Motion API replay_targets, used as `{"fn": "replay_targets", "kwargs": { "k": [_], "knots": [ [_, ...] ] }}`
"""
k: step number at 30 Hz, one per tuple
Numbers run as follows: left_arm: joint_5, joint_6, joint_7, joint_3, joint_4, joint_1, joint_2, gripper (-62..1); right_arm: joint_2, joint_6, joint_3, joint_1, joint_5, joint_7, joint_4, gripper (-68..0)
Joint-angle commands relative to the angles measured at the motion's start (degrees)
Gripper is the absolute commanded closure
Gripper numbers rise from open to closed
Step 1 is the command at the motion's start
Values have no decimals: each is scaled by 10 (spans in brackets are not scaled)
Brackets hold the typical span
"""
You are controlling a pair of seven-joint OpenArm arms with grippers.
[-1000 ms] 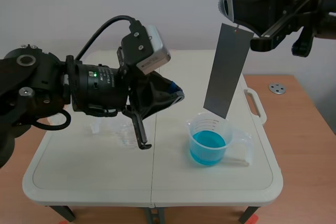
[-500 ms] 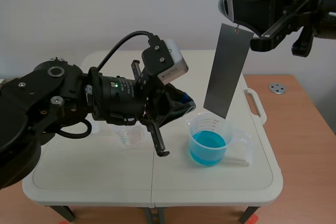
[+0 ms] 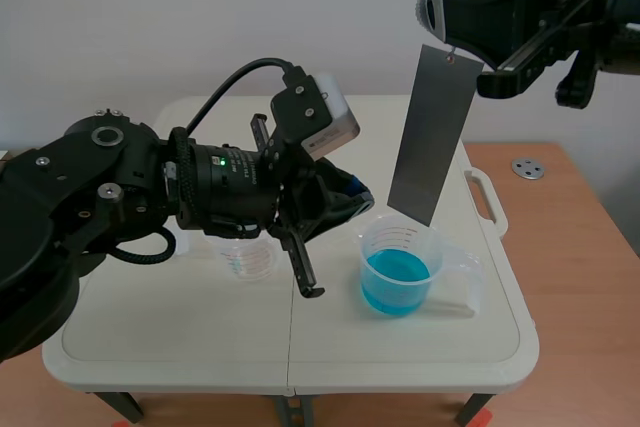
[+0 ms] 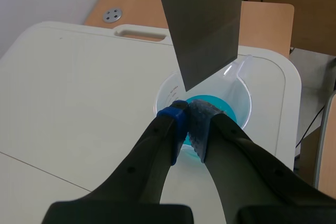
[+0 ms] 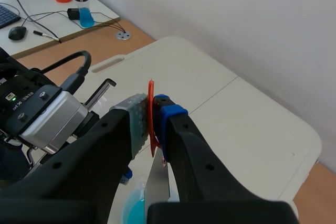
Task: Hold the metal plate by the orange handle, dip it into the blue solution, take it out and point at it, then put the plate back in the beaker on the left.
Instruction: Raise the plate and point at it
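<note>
Above the beaker of blue solution (image 3: 398, 269), near the worktop's (image 3: 150, 337) right edge, the metal plate (image 3: 432, 137) hangs clear of the liquid. Its orange handle (image 5: 151, 88) is clamped in the right pincer (image 5: 153, 109). The left pincer (image 4: 188, 115), pads pressed together on nothing, points at the plate's lower corner. A clear beaker (image 3: 248, 258) stands left of the worktop's middle, partly hidden by the left arm.

- Light: bright, even and diffuse in all three views.
- Table (image 3: 150, 347): pale and evenly lit, with a faint, soft-edged shadow beneath the left arm (image 3: 120, 197).
- Plate (image 3: 432, 137): matt grey, lighter at the upper end and darker toward the lower.
- Beaker (image 4: 241, 103): small bright glints on the clear rim and spout.
- Arm casing: very dark, with few highlights.
</note>
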Motion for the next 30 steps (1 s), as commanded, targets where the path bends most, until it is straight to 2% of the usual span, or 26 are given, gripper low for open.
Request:
{"fn": "replay_targets", "kwargs": {
  "k": [1,3,6,12,16,22,26,30],
  "knots": [
    [-6,-1,-7,-1,10,-3,1,-31,0,6,3,7,6,8,8,-11],
    [-7,9,-8,-3,11,-1,-4,-31,0,6,3,7,6,8,8,-11],
    [-8,41,-12,-19,15,12,-19,-31,0,6,3,7,6,8,8,-11],
    [-9,80,-47,-93,53,88,-75,-31,0,6,3,7,6,8,8,-11],
    [-13,102,-85,-154,90,163,-122,-31,0,6,3,7,6,8,8,-11],
    [-15,117,-135,-252,133,294,-174,-31,0,6,4,11,7,8,8,-11],
    [-15,132,-162,-316,149,389,-192,-31,0,6,4,26,6,7,8,-11],
    [-15,133,-186,-377,150,483,-192,-31,-2,6,1,46,6,6,8,-11]
  ]
}}
